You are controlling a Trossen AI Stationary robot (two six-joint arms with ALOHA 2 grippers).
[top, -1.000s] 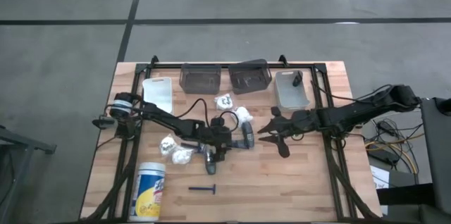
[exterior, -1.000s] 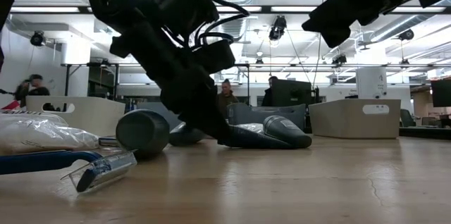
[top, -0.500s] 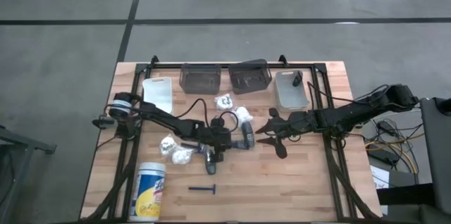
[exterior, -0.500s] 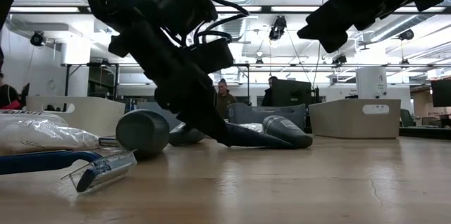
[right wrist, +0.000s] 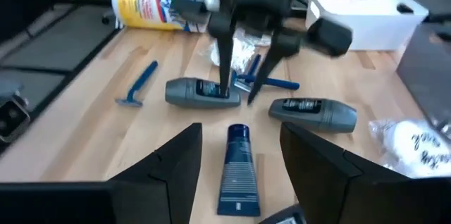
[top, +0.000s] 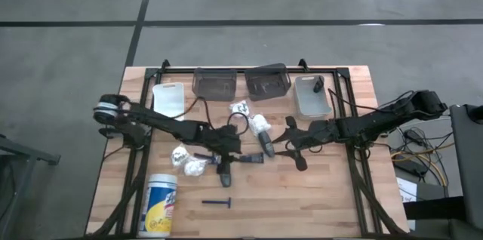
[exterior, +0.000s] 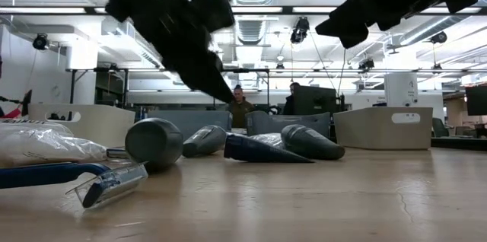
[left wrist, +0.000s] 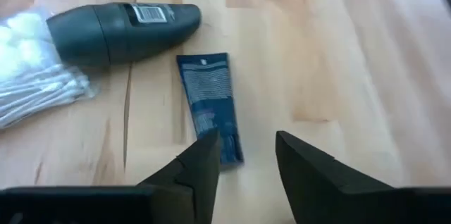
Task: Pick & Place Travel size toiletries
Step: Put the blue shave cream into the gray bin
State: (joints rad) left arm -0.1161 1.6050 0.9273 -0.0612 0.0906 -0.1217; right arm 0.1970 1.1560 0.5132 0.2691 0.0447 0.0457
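Dark blue tube (left wrist: 209, 106) flat on the desk (top: 324, 195) near the middle, printed face up, cap end round and crimped end flat; free of any grip. Just beside it, two dark grey oblong tubes: one (left wrist: 120, 30) with a barcode label next to a clear bag of cotton swabs (left wrist: 35, 86), the other (right wrist: 199, 91) nearer the left arm. Left gripper (left wrist: 243, 157) raised off the desk above the blue tube, fingers apart with nothing between them, likely lined up for a descent onto it. Right gripper (right wrist: 236, 164) hovering on the opposite side of the same tube, fingers (right wrist: 165, 175) apart and empty too, pointed at the cap end; probably a competing or supporting approach, hard to say which. Blue razor (top: 219, 203) well apart toward the front edge, small white packets (top: 189, 162) to the left of the cluster, tall white canister (top: 160, 201) lying at the front left corner. Bins (top: 312, 95) ranged along the far edge, presumably the drop targets, so the loose items sit between arms and bins for a short carry.
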